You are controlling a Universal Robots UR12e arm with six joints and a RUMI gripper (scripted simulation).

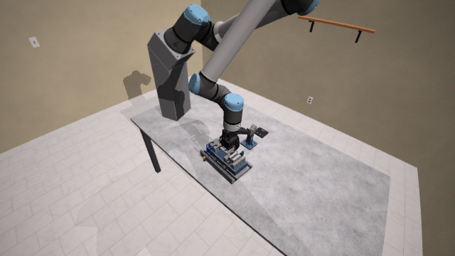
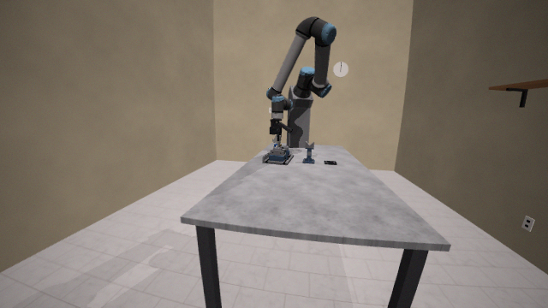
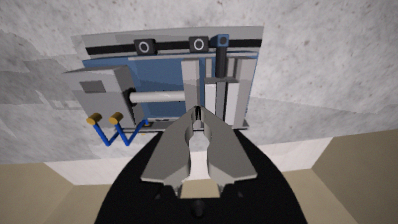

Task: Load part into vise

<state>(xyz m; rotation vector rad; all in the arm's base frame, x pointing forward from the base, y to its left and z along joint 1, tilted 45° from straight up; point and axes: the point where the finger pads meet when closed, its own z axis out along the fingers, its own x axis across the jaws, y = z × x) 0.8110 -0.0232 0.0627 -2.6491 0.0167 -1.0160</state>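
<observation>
The part [image 3: 220,102] lies between the jaws of the open vise [image 1: 240,171] [image 2: 278,157] [image 3: 162,75], its slot facing up in the wrist view. Its far end appears to meet the work stop [image 3: 221,65]. Its long side is at or very near the fixed jaw [image 3: 245,90]; a thin gap cannot be ruled out. A gap separates it from the moving jaw [image 3: 190,80] on the cylinder rod. My gripper [image 2: 278,141] [image 3: 198,107] is shut and empty, pointing down, its tips over the moving-jaw side of the part. The tips hide part of the near end.
The V-block [image 1: 252,127] [image 2: 309,145] stands on its blue post beside the vise. The black infeed plate [image 1: 262,132] [image 2: 330,162] lies beyond it with no block visible on it. The air cylinder [image 3: 102,102] and blue hoses [image 3: 127,140] are at the vise's other end.
</observation>
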